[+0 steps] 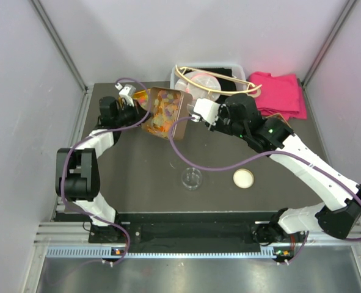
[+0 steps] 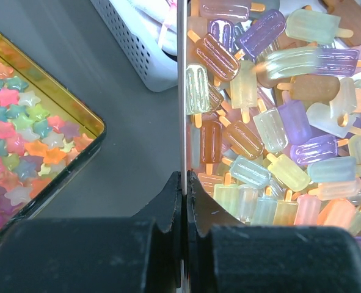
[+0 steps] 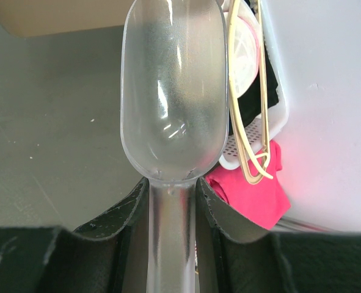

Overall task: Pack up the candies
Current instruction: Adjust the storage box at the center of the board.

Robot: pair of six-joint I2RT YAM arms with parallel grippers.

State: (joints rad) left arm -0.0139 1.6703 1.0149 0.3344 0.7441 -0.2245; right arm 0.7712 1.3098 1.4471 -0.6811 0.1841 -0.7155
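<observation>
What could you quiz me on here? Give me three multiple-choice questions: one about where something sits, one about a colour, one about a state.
1. Where is the small clear cup?
A. hanging from a hook
B. on the table, beside the white lid
C. on a shelf

2. What colour is the cloth at the back?
A. green
B. blue
C. pink

3. The clear scoop in the right pincer is:
A. empty
B. full of water
C. snapped in two

Answers:
1 B, it stands on the dark surface between the arms.
2 C, it is bright pink.
3 A, nothing lies in its bowl.
</observation>
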